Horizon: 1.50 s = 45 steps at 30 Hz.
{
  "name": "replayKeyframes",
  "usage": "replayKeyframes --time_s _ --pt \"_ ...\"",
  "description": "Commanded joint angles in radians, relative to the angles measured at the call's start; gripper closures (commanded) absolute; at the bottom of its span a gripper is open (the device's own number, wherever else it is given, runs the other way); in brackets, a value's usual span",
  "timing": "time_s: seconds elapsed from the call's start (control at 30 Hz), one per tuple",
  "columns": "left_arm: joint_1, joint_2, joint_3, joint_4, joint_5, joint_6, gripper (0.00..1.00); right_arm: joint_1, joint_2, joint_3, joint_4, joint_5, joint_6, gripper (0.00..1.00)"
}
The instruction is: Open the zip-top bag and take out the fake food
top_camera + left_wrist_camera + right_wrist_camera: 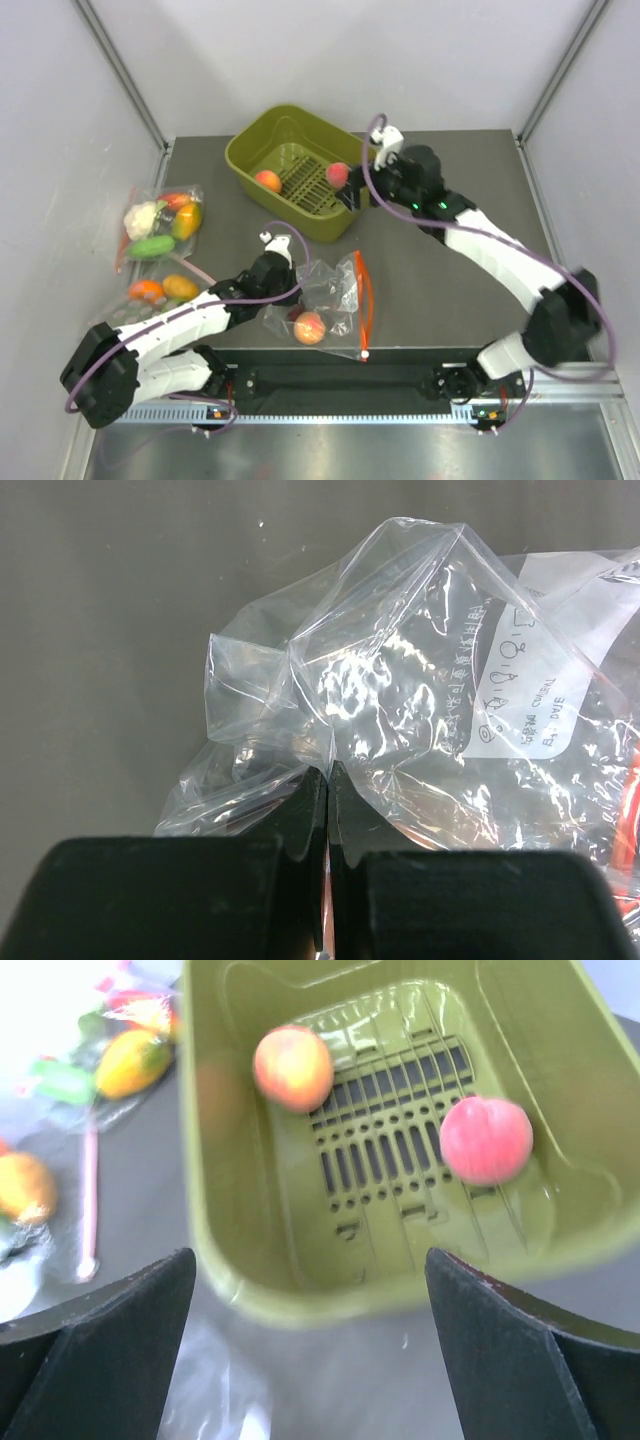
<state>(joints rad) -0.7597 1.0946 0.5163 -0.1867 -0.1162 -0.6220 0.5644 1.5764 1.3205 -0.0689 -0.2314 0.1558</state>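
The clear zip-top bag (330, 292) lies on the dark table near the front, its orange-red zip strip (365, 300) on the right side. One peach of the fake food (309, 327) shows inside it. My left gripper (288, 280) is shut on a fold of the bag's plastic (400, 700), its tips (328, 772) pressed together. Two more peaches (267, 181) (338, 174) lie in the green basket (250, 150). My right gripper (352, 196) hovers open over the basket's near rim (300, 1300), nothing between its fingers (120, 1330). Both basket peaches (293, 1067) (486, 1139) show in the right wrist view.
Two other clear bags of vegetables lie at the table's left edge, one (160, 222) with cauliflower and cucumber, one (160, 292) with orange pieces. White walls close in the table at the back and both sides.
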Motion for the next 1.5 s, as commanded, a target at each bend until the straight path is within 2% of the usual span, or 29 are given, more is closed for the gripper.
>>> replayKeyframes --time_s 0.0,0.13,0.2,0.23,0.37,0.43,0.5,0.77,0.87,1.07,1.3,1.47 --pt "0.002 -0.033 0.034 0.004 -0.031 -0.001 1.00 -0.006 -0.269 -0.157 0.057 0.026 -0.006 0.05" --pt "0.003 -0.044 0.036 -0.013 -0.049 0.005 1.00 -0.005 -0.458 -0.465 0.046 0.090 0.043 0.07" --pt "0.003 -0.045 0.037 -0.016 -0.056 0.008 1.00 -0.003 -0.545 -0.555 0.044 0.095 0.073 0.10" --pt "0.005 -0.045 0.039 -0.022 -0.057 0.010 1.00 0.005 -0.570 -0.629 0.044 0.101 0.100 0.14" --pt "0.005 -0.048 0.044 -0.025 -0.057 0.013 1.00 0.074 -0.650 -0.754 0.037 0.165 0.163 0.29" --pt "0.007 -0.050 0.047 -0.028 -0.057 0.010 1.00 0.132 -0.659 -0.777 0.018 0.226 0.182 0.37" --pt "0.007 -0.052 0.044 -0.026 -0.057 0.007 1.00 0.176 -0.650 -0.781 0.004 0.297 0.185 0.39" --pt "0.007 -0.047 0.041 -0.016 -0.048 -0.004 1.00 0.287 -0.569 -0.765 0.063 0.277 0.205 0.41" --pt "0.007 -0.042 0.041 -0.005 -0.042 -0.008 1.00 0.324 -0.514 -0.764 0.148 0.235 0.214 0.43" --pt "0.007 -0.030 0.033 0.007 -0.046 -0.022 1.00 0.410 -0.412 -0.765 0.302 0.149 0.243 0.43" --pt "0.007 -0.016 0.014 0.050 -0.046 -0.045 1.00 0.500 -0.300 -0.735 0.402 0.107 0.269 0.40" --pt "0.007 -0.007 0.004 0.055 -0.062 -0.042 1.00 0.528 -0.289 -0.716 0.354 0.196 0.272 0.38"
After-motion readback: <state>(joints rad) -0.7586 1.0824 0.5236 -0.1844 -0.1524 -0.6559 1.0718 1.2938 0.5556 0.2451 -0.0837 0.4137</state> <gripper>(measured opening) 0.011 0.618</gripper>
